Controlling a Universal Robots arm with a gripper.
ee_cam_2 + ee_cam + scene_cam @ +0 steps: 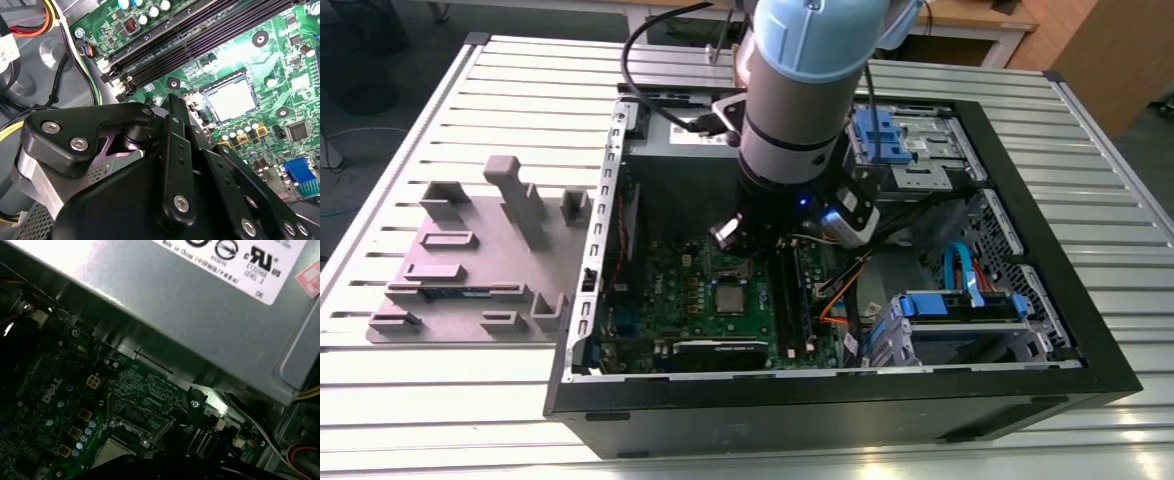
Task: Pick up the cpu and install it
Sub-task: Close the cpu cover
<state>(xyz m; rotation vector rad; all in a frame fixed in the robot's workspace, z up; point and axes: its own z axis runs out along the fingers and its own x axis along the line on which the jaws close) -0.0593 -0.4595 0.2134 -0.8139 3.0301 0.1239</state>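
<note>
The cpu [730, 297] is a small pale silver square lying in its socket near the middle of the green motherboard [674, 275], inside the open computer case. In the second wrist view the cpu [231, 101] sits flat within the socket's dark rim. In the first wrist view a corner of the cpu [107, 454] shows below the raised metal retention frame [142, 415]. My gripper [744, 238] hangs over the board just behind the socket, apart from the chip. Its black linkage [175, 165] blocks the near side of the second wrist view.
A grey parts fixture [467, 250] lies on the slatted table at the exterior view's left. The power supply box [200, 305] stands close behind the socket. Black memory slots [200, 45], orange and blue cables [961, 270] and a blue-handled drive cage [961, 310] crowd the case.
</note>
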